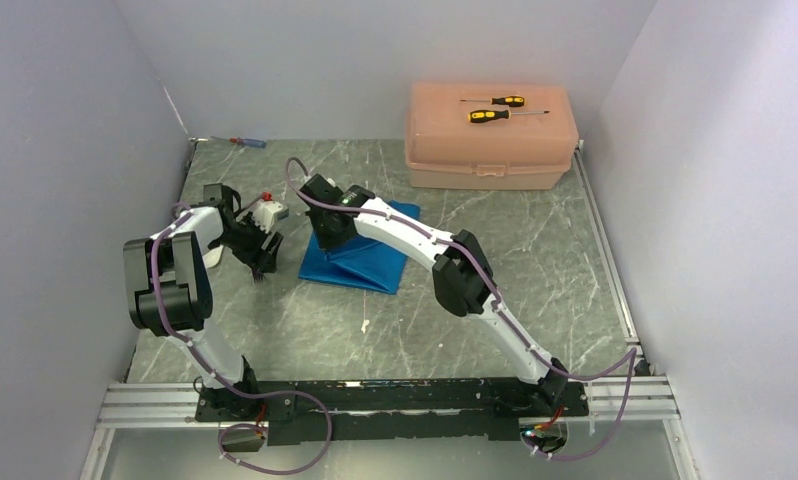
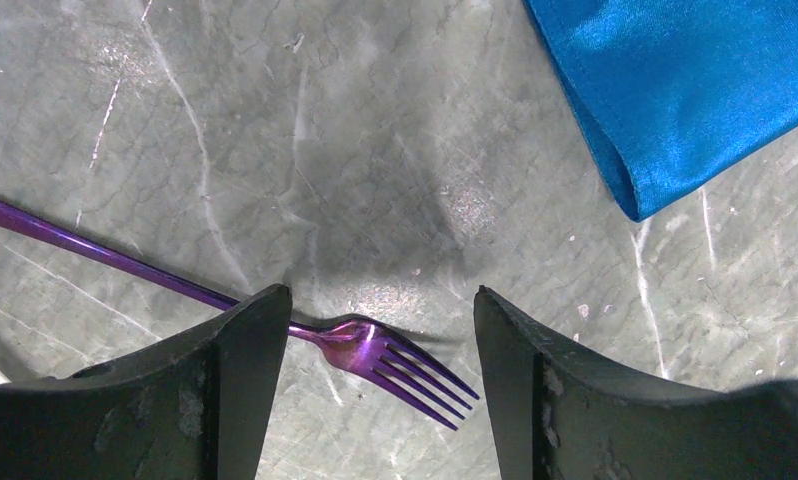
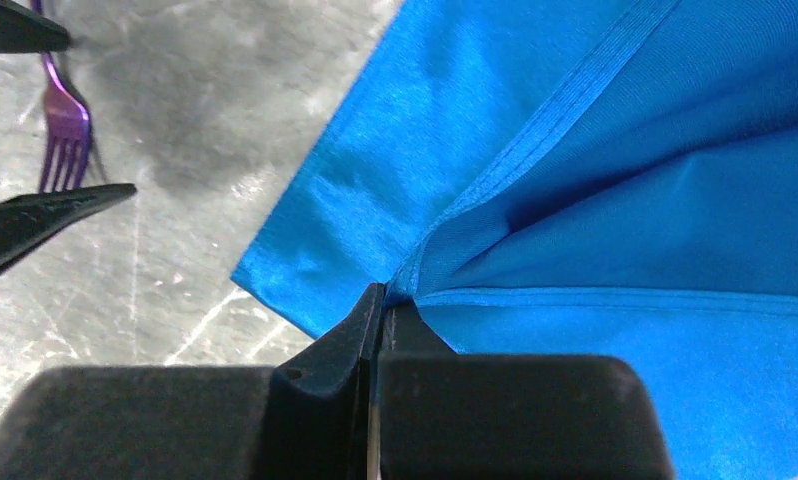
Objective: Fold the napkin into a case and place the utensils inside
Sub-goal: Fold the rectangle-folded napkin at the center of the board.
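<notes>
The bright blue napkin (image 1: 360, 258) lies partly folded on the table, with one layer lifted. My right gripper (image 3: 383, 295) is shut on a hemmed edge of the napkin (image 3: 625, 200) at its left side. The dark purple fork (image 2: 375, 350) lies flat on the marble. Its tines rest between the fingers of my open left gripper (image 2: 378, 292), and its handle runs off to the left under one finger. Nothing is pinched there. The fork (image 3: 60, 110) also shows in the right wrist view, just left of the cloth. I cannot pick out the spoon with certainty.
A peach plastic box (image 1: 490, 150) stands at the back right, with two yellow-and-black screwdrivers (image 1: 497, 108) on its lid. A small blue-and-red screwdriver (image 1: 247, 142) lies at the back left by the wall. Walls close in on the table at both sides.
</notes>
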You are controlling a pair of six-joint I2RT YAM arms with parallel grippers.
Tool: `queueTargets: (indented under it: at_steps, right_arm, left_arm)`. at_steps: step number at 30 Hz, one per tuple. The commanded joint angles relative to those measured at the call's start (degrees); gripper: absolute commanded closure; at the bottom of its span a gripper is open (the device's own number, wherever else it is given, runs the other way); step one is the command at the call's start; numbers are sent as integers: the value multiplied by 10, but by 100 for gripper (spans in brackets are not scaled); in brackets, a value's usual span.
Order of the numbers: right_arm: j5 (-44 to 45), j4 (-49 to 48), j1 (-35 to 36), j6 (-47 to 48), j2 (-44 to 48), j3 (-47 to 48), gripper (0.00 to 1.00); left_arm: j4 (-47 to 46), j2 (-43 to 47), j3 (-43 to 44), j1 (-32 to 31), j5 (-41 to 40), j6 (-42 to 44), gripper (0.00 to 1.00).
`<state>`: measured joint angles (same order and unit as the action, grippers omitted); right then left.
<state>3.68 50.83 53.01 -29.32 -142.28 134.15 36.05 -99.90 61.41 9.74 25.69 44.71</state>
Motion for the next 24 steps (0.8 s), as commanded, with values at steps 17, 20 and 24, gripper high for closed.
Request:
queueTargets:
  at_steps: [17, 20, 24]
  right_arm:
    - [-127, -94, -9, 19, -6, 26, 63]
    - [-126, -106, -32, 20, 76, -41, 47]
    - [-107, -142, -72, 16, 189, -144, 32]
  left_arm:
    - [23, 16, 27, 2, 13, 3, 27]
    - [33, 18, 35, 2, 12, 4, 27]
    - [46, 22, 50, 4, 17, 1, 27]
